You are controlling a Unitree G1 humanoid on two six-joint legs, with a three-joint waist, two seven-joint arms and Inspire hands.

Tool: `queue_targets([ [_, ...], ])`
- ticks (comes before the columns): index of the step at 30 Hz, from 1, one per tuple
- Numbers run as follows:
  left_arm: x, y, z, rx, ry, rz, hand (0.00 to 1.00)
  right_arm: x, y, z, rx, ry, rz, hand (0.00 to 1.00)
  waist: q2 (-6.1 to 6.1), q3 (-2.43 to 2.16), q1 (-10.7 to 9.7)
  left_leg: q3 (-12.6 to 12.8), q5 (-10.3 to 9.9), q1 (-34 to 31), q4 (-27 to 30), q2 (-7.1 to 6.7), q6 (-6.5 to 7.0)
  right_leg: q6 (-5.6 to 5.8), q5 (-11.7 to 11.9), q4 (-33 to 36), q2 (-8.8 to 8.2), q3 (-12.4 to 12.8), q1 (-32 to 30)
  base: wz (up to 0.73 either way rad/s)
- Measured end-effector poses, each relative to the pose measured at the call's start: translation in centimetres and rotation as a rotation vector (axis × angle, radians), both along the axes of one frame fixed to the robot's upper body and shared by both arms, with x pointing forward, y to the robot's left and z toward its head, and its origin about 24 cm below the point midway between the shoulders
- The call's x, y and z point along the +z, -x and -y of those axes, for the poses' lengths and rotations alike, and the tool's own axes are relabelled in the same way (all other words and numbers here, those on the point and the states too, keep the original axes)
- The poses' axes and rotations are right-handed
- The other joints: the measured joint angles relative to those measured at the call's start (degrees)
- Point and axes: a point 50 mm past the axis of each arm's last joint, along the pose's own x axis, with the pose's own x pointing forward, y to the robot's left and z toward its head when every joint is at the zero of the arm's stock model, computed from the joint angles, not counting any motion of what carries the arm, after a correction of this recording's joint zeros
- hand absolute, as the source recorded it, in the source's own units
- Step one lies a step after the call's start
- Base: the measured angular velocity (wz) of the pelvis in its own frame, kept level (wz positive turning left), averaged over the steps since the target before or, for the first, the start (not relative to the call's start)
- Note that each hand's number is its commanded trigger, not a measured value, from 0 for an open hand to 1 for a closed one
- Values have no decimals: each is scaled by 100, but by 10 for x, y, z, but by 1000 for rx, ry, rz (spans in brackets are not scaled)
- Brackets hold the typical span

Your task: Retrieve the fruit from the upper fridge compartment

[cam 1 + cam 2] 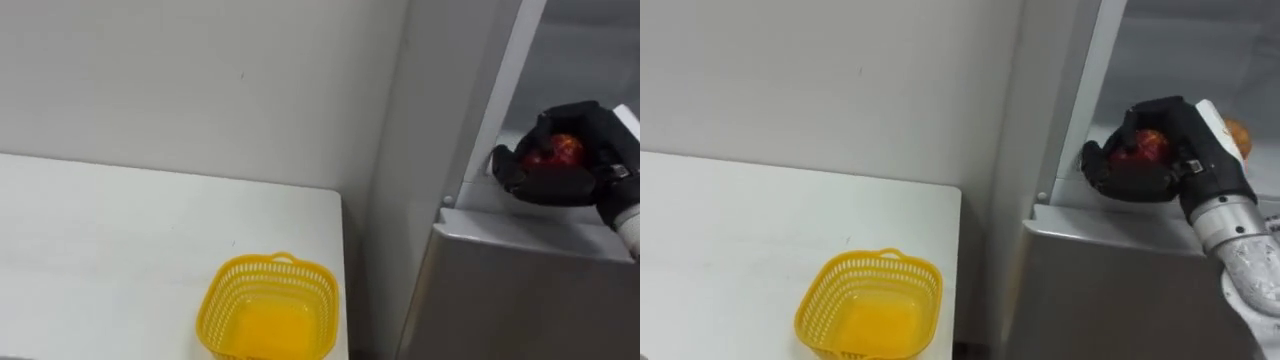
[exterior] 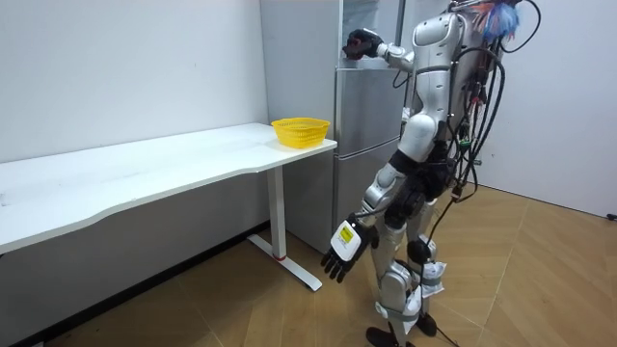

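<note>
R hand curled round red apple at fridge ledge.

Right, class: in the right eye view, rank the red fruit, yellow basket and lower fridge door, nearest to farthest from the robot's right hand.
1. Red fruit, gripped in the right hand.
2. Lower fridge door, just beneath it.
3. Yellow basket, leftward on the table.

1 basket, 1 red fruit, 1 table, 1 fridge
</note>
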Motion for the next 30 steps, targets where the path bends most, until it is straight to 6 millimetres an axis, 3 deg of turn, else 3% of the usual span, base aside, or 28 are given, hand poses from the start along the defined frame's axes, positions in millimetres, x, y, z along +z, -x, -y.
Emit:
queue_targets([
  [4, 0, 1, 0, 28, -2, 20, 0, 2, 10, -10, 18, 7, 49, 100, 17, -5, -37, 14, 1, 36, -64, 0, -1, 1, 0, -1, 5, 2, -1, -3],
  [8, 1, -2, 1, 24, -8, 47, 0, 16, 18, -19, 28, 13, 134, 100, 20, -6, -88, 15, -1, 14, -71, -1, 0, 1, -1, -4, 4, 0, -23, 0],
  [14, -1, 2, 4, 17, -2, 38, 0, 40, 39, -42, 76, 44, 307, 100, 139, -73, -150, 38, 0, 18, -51, 1, -1, 3, 0, 0, 3, 7, -64, 0],
  [22, -1, -2, 8, 20, 20, 71, 0, 41, 65, -59, 85, 21, 428, 100, 201, -30, -207, 65, 0, 24, -82, 9, -2, 4, -1, -5, 4, 31, -30, -1],
  [26, -2, -2, 11, -2, 20, 82, 0, 48, 84, -70, 123, 23, 537, 100, 228, -21, -166, 154, 0, 17, -81, 21, -2, 2, 0, 6, 21, 159, -76, -12],
  [30, -2, -2, 14, -20, 24, 79, 0, 42, 87, -84, 166, 45, 552, 100, 251, -11, -129, 180, 0, 54, -85, 25, -2, 4, 15, 5, 46, 216, -64, -6],
])
